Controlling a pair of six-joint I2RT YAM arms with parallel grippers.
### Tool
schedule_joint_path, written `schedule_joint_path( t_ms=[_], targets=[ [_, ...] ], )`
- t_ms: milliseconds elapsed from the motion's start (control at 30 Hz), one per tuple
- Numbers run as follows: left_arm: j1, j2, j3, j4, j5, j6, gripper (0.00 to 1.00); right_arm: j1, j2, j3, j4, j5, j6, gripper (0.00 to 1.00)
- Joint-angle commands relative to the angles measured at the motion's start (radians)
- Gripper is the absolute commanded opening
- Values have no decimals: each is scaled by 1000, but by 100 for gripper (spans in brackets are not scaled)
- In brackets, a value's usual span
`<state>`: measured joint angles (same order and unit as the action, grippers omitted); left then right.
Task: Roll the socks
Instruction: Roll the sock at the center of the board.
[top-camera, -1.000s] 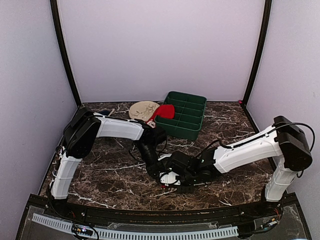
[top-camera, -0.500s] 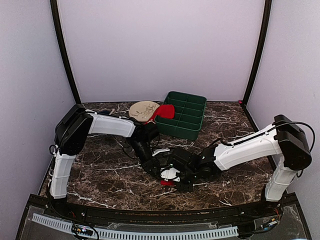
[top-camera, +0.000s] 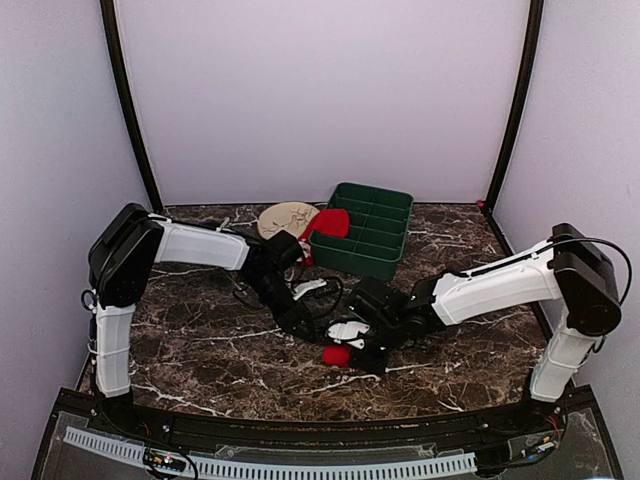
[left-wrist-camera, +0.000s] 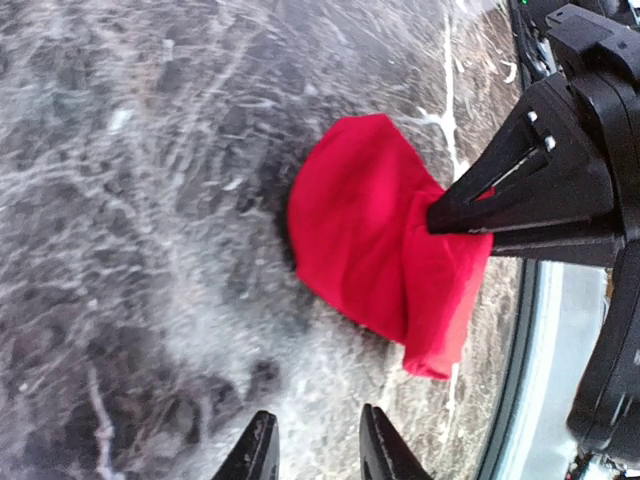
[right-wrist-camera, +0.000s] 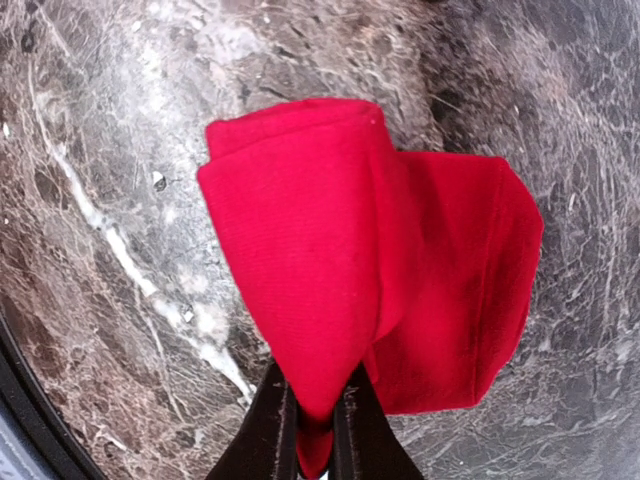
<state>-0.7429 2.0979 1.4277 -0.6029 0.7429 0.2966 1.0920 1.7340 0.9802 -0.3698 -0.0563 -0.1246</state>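
near sock (top-camera: 337, 355): red, folded double, held in right hand, front centre
far sock (top-camera: 330, 223): red, draped over tray (top-camera: 360, 262) corner

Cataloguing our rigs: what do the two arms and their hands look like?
Both the left arm and right arm have white tubular links, black joints and loose black cables. The left hand and right hand have tapered black fingers.

Enclosed by plain pale lilac walls (top-camera: 320, 90), joined at black corner posts (top-camera: 130, 110); floored with dark, white-veined marble tabletop (top-camera: 200, 350); edged in front by white slotted strip (top-camera: 270, 466); lit evenly.
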Motion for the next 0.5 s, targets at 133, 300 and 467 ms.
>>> schedule_joint_path(
  t_ms=[133,300,467],
  targets=[
    [7,-117,-103,159,-125,-85,30,-94,-4,23,-34,-220,90,1],
    [9,-140,-135,209,-147,-105,30,-125,-7,18,-18,-297,120,1],
    [10,-188,-188,286,-155,-128,30,-154,1,16,-6,-366,157,1]
  ],
)
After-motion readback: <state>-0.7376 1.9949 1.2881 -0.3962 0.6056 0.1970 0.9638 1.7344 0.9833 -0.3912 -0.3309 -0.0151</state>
